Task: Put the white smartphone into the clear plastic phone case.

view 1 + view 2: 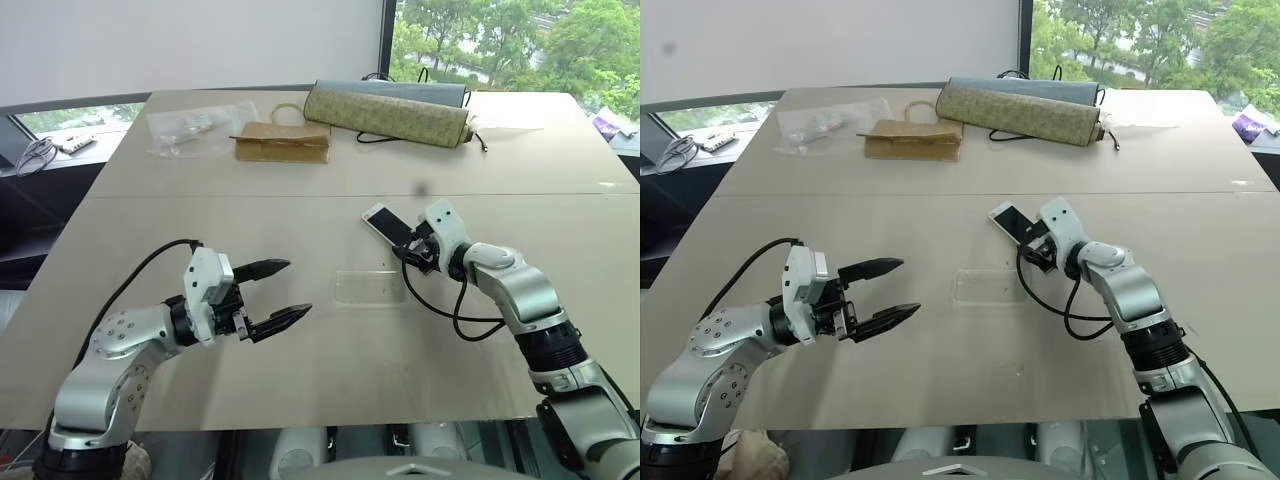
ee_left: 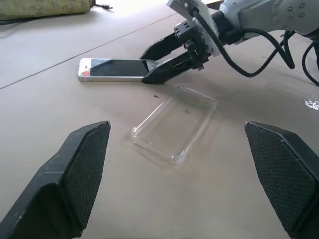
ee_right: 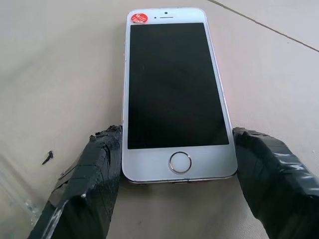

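Right pincer (image 3: 175, 186) clasps the white smartphone (image 3: 174, 89) by its long edges; left pincer (image 1: 285, 292) gapes wide.

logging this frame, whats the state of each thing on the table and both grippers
white smartphone: lying flat, screen up and dark, outside the case, home-button end between the right fingers
clear plastic phone case: empty, open side up, flat on the table
right gripper: fingers along the phone's two long edges
left gripper: open, empty, above the table
clear plastic bag: lying crumpled, small items inside
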`<state>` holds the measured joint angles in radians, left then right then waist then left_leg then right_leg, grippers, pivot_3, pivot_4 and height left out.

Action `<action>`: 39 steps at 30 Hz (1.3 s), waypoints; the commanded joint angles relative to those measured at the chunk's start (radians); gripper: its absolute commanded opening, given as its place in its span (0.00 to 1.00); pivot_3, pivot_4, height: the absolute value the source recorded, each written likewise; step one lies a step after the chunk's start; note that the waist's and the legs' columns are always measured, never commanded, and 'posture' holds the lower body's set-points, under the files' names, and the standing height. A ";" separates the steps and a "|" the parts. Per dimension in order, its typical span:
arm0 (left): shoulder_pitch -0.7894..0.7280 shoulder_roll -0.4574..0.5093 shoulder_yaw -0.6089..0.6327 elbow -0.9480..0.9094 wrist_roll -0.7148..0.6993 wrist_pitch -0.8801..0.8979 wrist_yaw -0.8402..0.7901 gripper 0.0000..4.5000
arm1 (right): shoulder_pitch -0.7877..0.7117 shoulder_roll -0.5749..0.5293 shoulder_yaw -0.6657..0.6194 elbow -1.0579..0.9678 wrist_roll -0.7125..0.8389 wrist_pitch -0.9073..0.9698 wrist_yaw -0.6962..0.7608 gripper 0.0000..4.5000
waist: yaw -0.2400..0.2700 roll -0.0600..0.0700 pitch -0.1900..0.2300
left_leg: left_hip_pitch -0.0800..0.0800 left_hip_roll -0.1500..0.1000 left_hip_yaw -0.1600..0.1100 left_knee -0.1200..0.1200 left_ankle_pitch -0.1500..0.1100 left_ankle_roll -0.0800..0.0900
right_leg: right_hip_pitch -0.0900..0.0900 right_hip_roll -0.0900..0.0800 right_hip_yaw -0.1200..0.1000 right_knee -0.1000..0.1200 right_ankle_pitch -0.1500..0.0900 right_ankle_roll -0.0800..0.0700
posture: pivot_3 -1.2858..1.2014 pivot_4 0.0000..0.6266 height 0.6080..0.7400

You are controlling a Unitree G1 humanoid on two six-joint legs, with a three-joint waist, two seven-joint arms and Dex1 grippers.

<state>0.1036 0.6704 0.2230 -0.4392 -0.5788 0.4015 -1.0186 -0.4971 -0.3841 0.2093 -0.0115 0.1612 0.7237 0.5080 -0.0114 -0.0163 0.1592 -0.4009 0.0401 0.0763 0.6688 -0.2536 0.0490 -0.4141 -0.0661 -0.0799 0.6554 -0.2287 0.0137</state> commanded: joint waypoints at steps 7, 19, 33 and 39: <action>0.027 0.000 -0.026 0.017 0.017 -0.036 0.007 1.00 | 0.053 -0.163 -0.079 -0.196 0.128 -0.180 0.301 0.65 | 0.003 0.002 0.002 | -0.003 0.000 0.000 -0.001 0.000 0.000 | -0.002 0.000 -0.001 -0.003 0.001 0.001 | 0.52 0.24 1.00; 0.014 -0.002 -0.056 0.070 0.036 -0.067 -0.008 1.00 | -0.005 -0.369 0.077 -0.218 0.059 -0.260 0.583 0.65 | 0.002 0.002 0.003 | -0.003 0.001 -0.001 -0.001 0.000 0.000 | -0.002 -0.004 -0.002 -0.005 -0.001 -0.001 | 0.52 0.24 1.00; 0.019 -0.012 -0.062 0.057 0.022 -0.055 0.019 1.00 | -0.071 -0.380 0.174 -0.079 -0.086 -0.465 0.726 0.65 | 0.008 0.001 0.003 | -0.011 0.000 -0.003 0.000 0.000 0.000 | -0.006 -0.002 -0.006 -0.008 0.001 0.002 | 0.52 0.24 1.00; 0.031 -0.021 -0.068 0.049 0.026 -0.060 0.029 1.00 | -0.076 -0.363 0.178 -0.080 -0.104 -0.469 0.741 0.65 | 0.010 0.001 0.003 | -0.011 0.000 -0.003 0.000 0.000 0.000 | -0.006 -0.002 -0.006 -0.009 0.001 0.002 | 0.52 0.24 1.00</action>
<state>0.1267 0.6517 0.1538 -0.3579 -0.5439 0.3569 -0.9945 -0.5581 -0.7474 0.3852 -0.0744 0.0613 0.2641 1.2372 -0.0017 -0.0148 0.1620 -0.4118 0.0403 0.0729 0.6688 -0.2535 0.0489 -0.4198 -0.0686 -0.0860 0.6466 -0.2273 0.0157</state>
